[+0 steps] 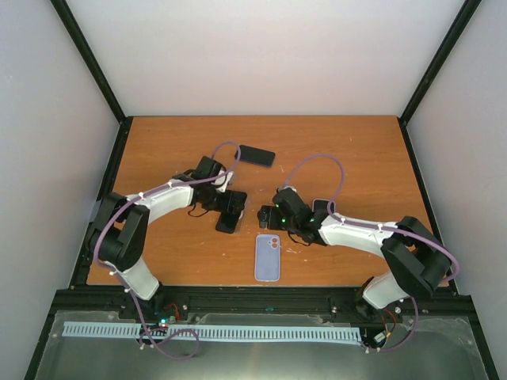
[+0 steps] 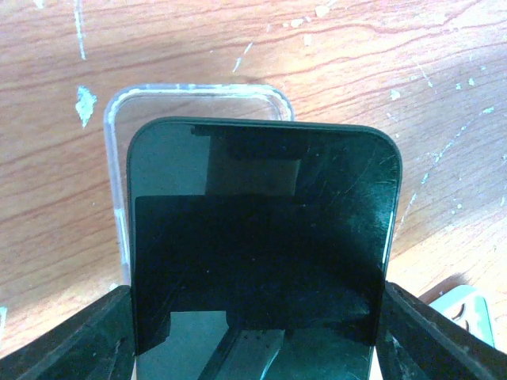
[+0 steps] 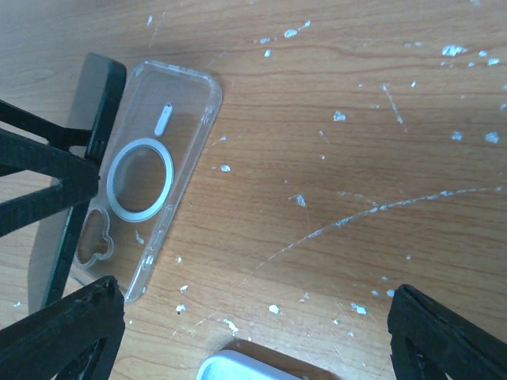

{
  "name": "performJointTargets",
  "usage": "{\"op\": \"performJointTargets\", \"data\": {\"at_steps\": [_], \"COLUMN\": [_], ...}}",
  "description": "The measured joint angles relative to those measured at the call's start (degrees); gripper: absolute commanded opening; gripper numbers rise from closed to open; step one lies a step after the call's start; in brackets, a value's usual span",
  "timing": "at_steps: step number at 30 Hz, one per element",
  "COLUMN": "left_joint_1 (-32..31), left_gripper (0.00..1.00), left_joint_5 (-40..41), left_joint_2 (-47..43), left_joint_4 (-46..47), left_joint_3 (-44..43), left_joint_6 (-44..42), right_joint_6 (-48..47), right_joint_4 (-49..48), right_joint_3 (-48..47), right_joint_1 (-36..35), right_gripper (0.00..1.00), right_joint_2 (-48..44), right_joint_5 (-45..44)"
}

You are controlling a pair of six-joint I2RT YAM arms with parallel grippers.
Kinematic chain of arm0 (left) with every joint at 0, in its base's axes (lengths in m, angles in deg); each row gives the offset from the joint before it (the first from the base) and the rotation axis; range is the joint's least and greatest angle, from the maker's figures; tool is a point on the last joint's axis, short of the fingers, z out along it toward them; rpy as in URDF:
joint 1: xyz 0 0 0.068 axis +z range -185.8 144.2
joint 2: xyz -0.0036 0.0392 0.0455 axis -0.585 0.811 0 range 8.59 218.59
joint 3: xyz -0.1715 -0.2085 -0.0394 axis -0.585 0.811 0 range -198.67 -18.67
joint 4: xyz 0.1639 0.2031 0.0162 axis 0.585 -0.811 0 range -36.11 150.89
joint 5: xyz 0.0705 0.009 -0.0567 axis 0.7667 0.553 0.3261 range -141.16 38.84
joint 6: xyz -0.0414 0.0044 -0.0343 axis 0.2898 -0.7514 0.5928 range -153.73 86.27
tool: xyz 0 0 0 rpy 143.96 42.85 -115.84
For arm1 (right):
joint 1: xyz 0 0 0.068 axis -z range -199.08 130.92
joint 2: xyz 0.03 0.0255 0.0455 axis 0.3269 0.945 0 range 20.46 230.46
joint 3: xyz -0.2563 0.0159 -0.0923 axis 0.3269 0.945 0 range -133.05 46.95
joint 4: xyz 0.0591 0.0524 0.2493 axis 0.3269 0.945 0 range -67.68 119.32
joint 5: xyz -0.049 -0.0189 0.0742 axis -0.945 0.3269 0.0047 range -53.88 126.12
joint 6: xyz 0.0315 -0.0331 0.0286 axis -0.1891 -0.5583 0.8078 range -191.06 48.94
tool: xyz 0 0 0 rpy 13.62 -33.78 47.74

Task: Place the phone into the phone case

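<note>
Here, L arm bends inward, L claw clamping glossy black phone over clear round-cornered case; R claw gapes open over wood counter.

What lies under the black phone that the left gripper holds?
A clear phone case lies flat on the wooden table. From the left wrist only its top rim and left edge show; the black phone covers the rest. Whether they touch is unclear.

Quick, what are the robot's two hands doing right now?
The left gripper is closed on the black phone.
The right gripper is open, holding nothing.
</note>
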State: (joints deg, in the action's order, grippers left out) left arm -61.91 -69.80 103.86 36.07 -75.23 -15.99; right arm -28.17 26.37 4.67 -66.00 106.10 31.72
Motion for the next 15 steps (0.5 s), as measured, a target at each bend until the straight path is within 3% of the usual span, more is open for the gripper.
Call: {"op": "performJointTargets", "data": {"at_steps": [15], "left_joint_1": [0.0], "left_gripper": [0.66], "left_joint_5": [-1.7], "left_joint_2": [4.5], "left_joint_4": [2.1], "left_joint_3": [-3.2], "left_joint_6": [-3.3], "right_joint_6": [0.0], "right_joint_4": [0.1], "right_joint_3": [1.0], "right_joint_1": [0.7], "right_gripper": [0.89], "right_joint_2": [-2.3], "right_joint_5": [-1.4]}}
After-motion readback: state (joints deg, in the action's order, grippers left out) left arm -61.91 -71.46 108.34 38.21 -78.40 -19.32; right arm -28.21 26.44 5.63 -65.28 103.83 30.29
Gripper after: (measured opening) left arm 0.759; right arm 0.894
